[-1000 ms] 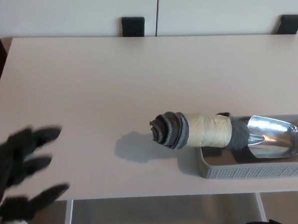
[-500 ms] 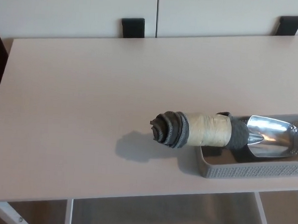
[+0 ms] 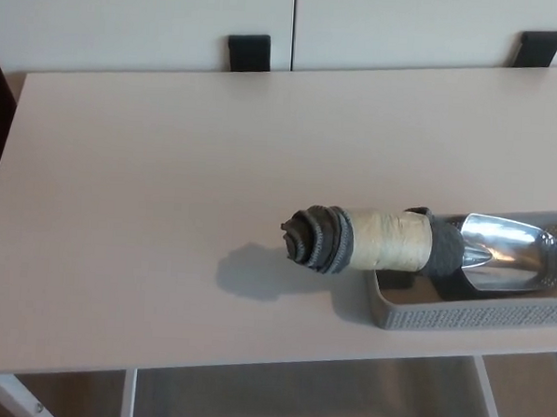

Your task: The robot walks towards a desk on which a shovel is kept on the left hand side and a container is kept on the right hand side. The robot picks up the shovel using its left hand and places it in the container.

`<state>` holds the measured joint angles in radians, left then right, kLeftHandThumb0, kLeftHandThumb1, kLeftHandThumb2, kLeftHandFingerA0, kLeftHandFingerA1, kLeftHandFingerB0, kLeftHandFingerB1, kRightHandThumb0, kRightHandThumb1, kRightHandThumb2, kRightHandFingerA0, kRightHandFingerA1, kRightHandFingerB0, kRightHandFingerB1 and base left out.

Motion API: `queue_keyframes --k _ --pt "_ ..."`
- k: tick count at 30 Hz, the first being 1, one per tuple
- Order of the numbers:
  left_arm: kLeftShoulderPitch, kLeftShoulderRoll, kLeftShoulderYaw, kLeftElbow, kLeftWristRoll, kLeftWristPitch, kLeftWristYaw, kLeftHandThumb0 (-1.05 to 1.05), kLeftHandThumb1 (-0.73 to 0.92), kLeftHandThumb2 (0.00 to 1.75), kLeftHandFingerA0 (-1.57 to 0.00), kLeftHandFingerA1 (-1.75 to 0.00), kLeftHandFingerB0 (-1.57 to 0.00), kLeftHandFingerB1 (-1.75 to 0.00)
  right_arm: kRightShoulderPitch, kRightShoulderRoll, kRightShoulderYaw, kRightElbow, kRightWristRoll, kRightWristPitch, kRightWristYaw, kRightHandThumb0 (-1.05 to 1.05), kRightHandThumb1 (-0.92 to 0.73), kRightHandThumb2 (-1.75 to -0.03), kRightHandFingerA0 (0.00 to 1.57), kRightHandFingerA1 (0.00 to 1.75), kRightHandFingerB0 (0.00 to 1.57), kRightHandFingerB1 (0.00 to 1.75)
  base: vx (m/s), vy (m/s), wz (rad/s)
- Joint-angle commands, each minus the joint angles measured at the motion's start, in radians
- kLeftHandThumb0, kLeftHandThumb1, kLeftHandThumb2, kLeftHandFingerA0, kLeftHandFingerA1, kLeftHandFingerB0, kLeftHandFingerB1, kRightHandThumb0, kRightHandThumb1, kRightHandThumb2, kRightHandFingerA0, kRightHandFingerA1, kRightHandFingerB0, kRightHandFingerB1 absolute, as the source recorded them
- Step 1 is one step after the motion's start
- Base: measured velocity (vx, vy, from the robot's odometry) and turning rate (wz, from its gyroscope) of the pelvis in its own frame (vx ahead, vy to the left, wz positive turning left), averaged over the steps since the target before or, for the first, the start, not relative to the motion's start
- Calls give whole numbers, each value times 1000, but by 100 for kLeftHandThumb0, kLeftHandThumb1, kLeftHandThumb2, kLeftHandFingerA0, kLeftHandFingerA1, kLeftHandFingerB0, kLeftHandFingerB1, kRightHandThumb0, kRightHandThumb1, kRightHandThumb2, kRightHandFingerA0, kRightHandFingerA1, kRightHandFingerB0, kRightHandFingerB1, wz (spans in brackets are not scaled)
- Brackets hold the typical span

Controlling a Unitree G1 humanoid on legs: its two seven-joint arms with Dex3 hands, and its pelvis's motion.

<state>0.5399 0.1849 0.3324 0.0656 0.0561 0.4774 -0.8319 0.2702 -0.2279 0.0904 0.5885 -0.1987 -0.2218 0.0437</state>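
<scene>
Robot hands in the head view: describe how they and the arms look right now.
Neither hand nor arm shows in the head view at this moment, so their look cannot be described. Only the desk, the shovel with its tan-wrapped handle, and the grey container holding its blade are visible.

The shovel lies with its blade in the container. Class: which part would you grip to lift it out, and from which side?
Grip the shovel by its thick wrapped handle, coming from the left: it sticks out over the container rim above the desk.
</scene>
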Motion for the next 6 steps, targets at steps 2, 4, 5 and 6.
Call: queue_keyframes --k 2,4,5,6 --pt "-302 -27 -84 627 114 -457 422 -64 70 60 -24 -35 -21 -29 9 -21 -31 9 21 -46 -11 -33 -66 -59 43 47 43 45 0 0 0" --pt "-307 -3 -98 646 133 -505 452 -68 69 60 -25 -37 -23 -30 11 -26 -34 -17 28 -39 2 -33 -67 -59 42 46 41 44 0 0 0" --pt "-311 3 -99 657 131 -519 455 -68 69 60 -25 -37 -23 -30 12 -28 -35 -19 31 -47 8 -33 -67 -59 42 46 41 44 0 0 0" --pt "-306 9 -94 658 124 -537 449 -68 69 60 -24 -36 -23 -29 17 -28 -34 -29 28 -42 5 -32 -66 -59 42 46 41 44 0 0 0"
